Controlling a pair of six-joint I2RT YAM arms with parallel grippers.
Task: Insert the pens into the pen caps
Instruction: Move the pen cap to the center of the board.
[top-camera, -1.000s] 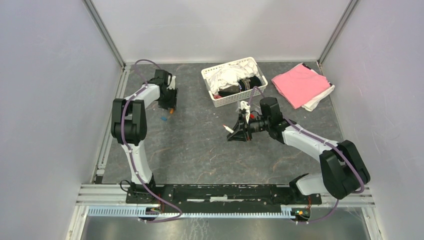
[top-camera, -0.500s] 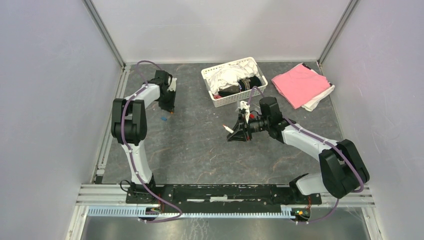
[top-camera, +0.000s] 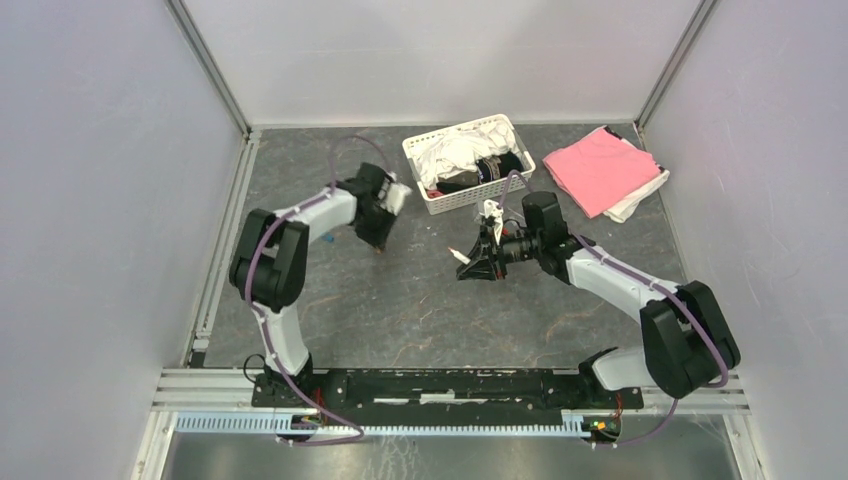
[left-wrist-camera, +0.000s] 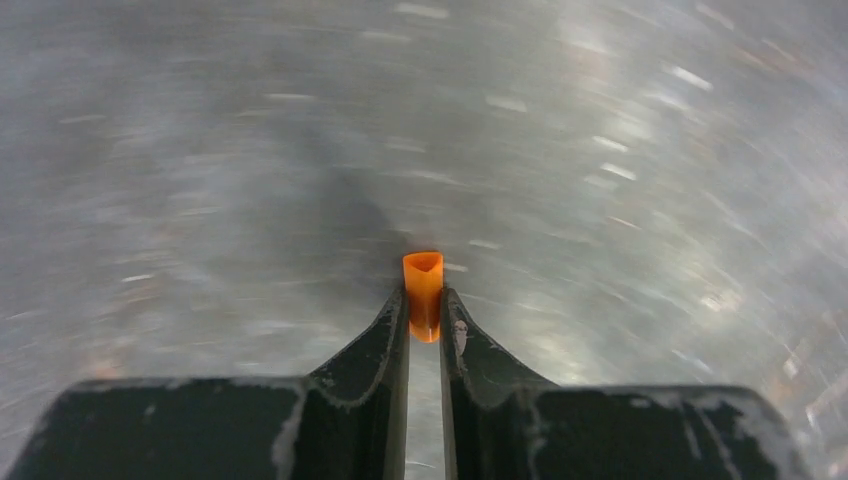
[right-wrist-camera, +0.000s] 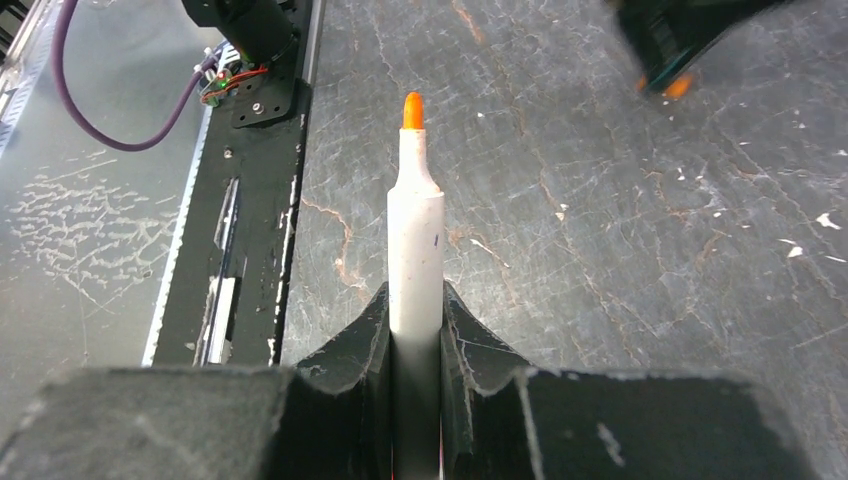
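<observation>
My left gripper (top-camera: 379, 243) is shut on a small orange pen cap (left-wrist-camera: 423, 289), gripped at its fingertips with the open end facing away, above the table left of centre. The wrist view is motion-blurred. My right gripper (top-camera: 470, 263) is shut on a white pen (right-wrist-camera: 415, 240), whose orange tip (right-wrist-camera: 412, 110) points left toward the left gripper. The left gripper with its cap (right-wrist-camera: 677, 87) shows at the top right of the right wrist view, apart from the pen tip. A tiny blue cap (top-camera: 327, 238) lies on the table by the left arm.
A white basket (top-camera: 420, 175) of cloths stands at the back centre, just behind the right gripper. A pink folded cloth (top-camera: 598, 168) lies at the back right. The black mounting rail (right-wrist-camera: 250, 210) runs along the near edge. Side walls close in the table.
My left arm has swung right from the far left side toward the centre, carrying the orange cap. The right gripper with the pen has barely moved.
</observation>
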